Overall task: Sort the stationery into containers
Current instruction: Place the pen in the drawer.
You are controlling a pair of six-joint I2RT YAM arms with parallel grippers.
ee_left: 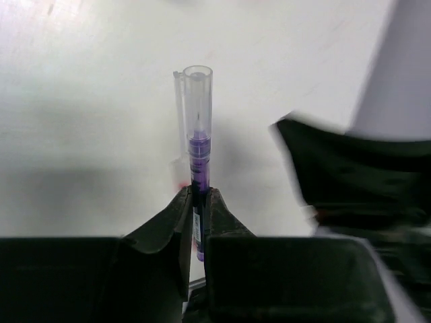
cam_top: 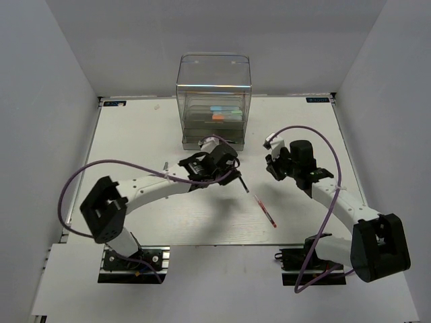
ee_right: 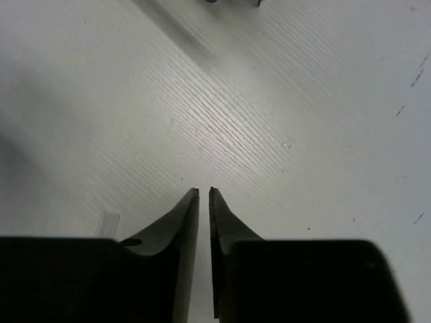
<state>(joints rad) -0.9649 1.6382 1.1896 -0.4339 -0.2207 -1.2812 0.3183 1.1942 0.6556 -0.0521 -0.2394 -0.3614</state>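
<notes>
Left end effector pinches a stiff, probably light and slippery pen mid-barrel (clear cap outward); right end effector sits barely parted, empty.

We tag a clear-capped pen with purple core, black left gripper and right gripper, a red pen, white faintly streaked table, and what look like orange and teal bits inside the clear organiser.
</notes>
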